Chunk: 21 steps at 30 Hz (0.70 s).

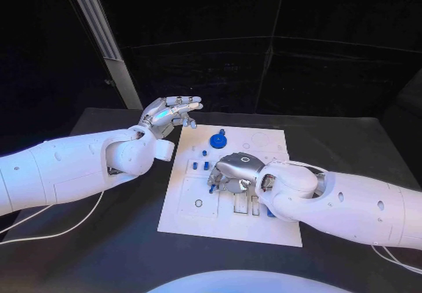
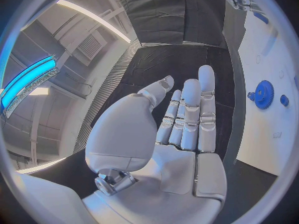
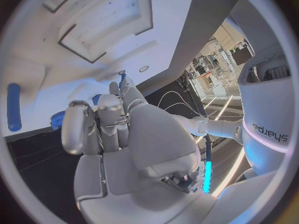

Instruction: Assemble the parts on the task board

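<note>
Our right hand (image 1: 236, 173) curls low over the board (image 1: 189, 207), apparently seating a part (image 1: 213, 188) whose grip we cannot tell, while our left hand (image 1: 169, 113) hovers spread and empty; next, press carefully.

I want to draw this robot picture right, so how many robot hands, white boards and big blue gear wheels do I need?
Hands: 2 (left hand, right hand)
White task board: 1
Blue gear: 1
Total: 4
</note>
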Available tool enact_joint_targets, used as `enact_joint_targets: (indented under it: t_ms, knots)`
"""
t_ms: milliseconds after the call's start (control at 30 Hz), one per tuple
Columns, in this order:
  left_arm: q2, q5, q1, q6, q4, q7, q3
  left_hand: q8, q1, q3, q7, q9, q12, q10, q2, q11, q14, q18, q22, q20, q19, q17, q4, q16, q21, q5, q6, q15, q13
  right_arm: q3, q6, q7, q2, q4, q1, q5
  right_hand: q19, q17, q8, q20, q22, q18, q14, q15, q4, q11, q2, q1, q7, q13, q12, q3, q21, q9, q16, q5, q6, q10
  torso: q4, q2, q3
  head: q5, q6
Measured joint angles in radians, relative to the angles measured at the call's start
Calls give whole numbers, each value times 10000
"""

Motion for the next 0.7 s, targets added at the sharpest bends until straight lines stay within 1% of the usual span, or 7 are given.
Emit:
enact_joint_targets:
  t_ms: [67, 167, 333, 367, 600, 667, 700]
  knots:
    - [-2, 0, 0, 3, 0, -10, 0, 0, 0, -16, 0, 0, 0, 0, 0, 0, 0, 0, 0, 0, 0, 0, -16, 0, 0, 0, 0, 0, 0, 0, 22, -26, 7, -11, -3, -40, 0, 4, 0, 0, 0, 0, 0, 0, 2, 0, 0, 0, 0, 0, 0, 2, 0, 2, 0, 0, 0, 0, 0, 0, 0, 0, -15]
    - [-3, 0, 0, 7, 3, -22, 0, 0, 0, -27, 0, 0, 0, 0, 0, 0, 0, -1, 0, 0, 0, 0, -28, 0, 0, 0, 0, 0, 0, 0, 57, -66, 17, -30, -6, -92, 0, 4, 0, 0, 11, 1, 0, 0, -1, 0, -88, -88, 0, 0, 0, 51, 0, 21, 66, 42, -1, 0, 0, 4, 0, -13, -31]
    - [-4, 0, 0, 15, 3, -41, -1, 0, 0, -27, 0, 0, 37, 1, 0, 0, 0, 0, -13, 0, 0, -8, -28, 0, 0, 0, 0, 0, 0, 0, 152, -140, 45, -37, -16, -178, 0, 4, -1, 0, 10, 1, 0, 0, 2, -1, -90, -93, 0, 0, 0, 77, 33, 22, 66, 102, -1, 0, 4, 5, 0, -28, -49]
    - [-4, 0, 0, 16, 2, -45, -1, 0, 0, -27, 0, 0, 38, 1, 0, 0, 0, 0, -13, 0, 0, -9, -28, 0, 0, 0, 0, 0, 0, 0, 169, -153, 50, -38, -17, -195, -1, 3, -1, 0, 10, 1, 0, 0, 24, 0, -131, -136, 0, 1, 0, 99, 38, 22, 66, 102, -1, 0, 6, 5, 0, -32, -51]
    - [-6, -1, 0, 29, 0, -74, -1, 0, 0, -27, 0, 0, 37, 1, 0, 0, 0, 0, -13, 0, 0, -8, -29, 0, 0, 0, 1, 0, 0, 9, 260, -272, 85, -38, -25, -379, 0, 3, -3, 0, 11, 0, 0, 0, 28, 0, -80, -187, -1, 0, 0, 103, 38, 21, 66, 102, -2, 0, 6, 5, 0, -36, -75]
    - [-6, -1, 0, 32, -1, -82, -1, 0, 0, -26, 0, 0, 37, 1, 0, 0, 0, 0, -12, 0, 0, -8, -29, 0, 0, 0, 1, 0, 0, 10, 279, -297, 106, -37, -25, -431, 0, 3, -3, 0, 23, 0, 0, 0, 28, 0, -80, -187, -1, 0, 0, 103, 38, 20, 66, 102, -3, 0, 6, 5, 0, -36, -76]
    - [-6, -1, 0, 33, -2, -88, -1, 0, 0, -26, 0, 0, 37, 1, 0, 0, 0, 0, -12, 0, 0, -8, -29, 0, 0, 0, 1, 0, 1, 13, 293, -311, 118, -34, -25, -462, -1, 3, -4, 0, 28, 0, 0, 0, 28, -1, -120, -227, -1, 0, 0, 103, 38, 20, 66, 102, -3, 0, 6, 5, 0, -36, -77]
